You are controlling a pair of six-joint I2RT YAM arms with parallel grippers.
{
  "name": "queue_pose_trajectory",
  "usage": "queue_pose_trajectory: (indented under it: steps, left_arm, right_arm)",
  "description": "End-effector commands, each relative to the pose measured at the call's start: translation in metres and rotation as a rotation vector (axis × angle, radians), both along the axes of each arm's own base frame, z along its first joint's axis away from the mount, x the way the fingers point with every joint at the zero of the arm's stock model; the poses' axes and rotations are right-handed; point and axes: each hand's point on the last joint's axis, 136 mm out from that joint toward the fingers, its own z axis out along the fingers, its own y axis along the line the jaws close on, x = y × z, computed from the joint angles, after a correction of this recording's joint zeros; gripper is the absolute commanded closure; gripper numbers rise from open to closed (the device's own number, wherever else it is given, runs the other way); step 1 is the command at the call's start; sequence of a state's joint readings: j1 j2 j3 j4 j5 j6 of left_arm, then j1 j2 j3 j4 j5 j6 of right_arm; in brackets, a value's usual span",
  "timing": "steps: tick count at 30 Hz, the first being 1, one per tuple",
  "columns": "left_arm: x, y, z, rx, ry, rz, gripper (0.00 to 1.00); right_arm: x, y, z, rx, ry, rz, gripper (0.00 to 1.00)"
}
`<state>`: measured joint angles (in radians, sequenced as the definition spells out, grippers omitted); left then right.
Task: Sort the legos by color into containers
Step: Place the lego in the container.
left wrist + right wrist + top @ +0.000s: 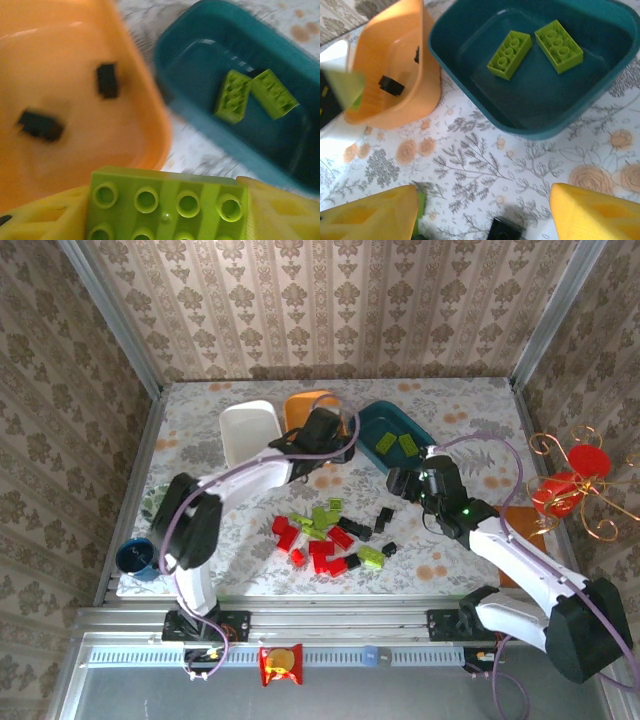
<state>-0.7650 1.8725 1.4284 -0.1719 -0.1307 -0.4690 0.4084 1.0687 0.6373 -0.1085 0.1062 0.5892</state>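
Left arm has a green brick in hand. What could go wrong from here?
1. The left gripper holds a lime brick by the orange tray rim, and that tray holds black bricks; releasing early could drop it in the wrong tray.
2. The open right gripper hovers beside the teal tray, so the arms may clash if the left one heads there.

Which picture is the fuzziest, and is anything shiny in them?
Left wrist view: the blurriest; the black bricks in the orange tray look smeared, though the lime brick clamped in the left gripper is clearer. Right wrist view: sharper, with pale shine on the teal tray. Top external view: sharp and bright.
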Motion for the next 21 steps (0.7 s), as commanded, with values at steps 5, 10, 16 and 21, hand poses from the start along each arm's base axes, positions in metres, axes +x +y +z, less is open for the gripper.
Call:
queue_pose_trajectory:
  steps: [5, 10, 16, 21]
  left_arm:
    - [0.045, -0.081, 0.008, -0.077, -0.072, -0.164, 0.47]
    - [0.065, -0.115, 0.006, -0.158, -0.082, -0.193, 0.33]
    - [0.066, -0.111, 0.043, -0.225, -0.138, -0.183, 0.11]
    - [0.036, -0.079, 0.08, -0.262, -0.173, -0.173, 0.09]
  right_arm:
    - [-0.021, -0.013, -0.014, 0.001, 0.05, -0.043, 0.28]
    - [-0.025, -0.015, -0.014, 0.0, 0.05, -0.042, 0.28]
    - [-0.025, -0.01, -0.014, 0.014, 0.049, -0.015, 0.26]
    - [-0.022, 0.003, -0.012, 0.043, 0.05, 0.041, 0.26]
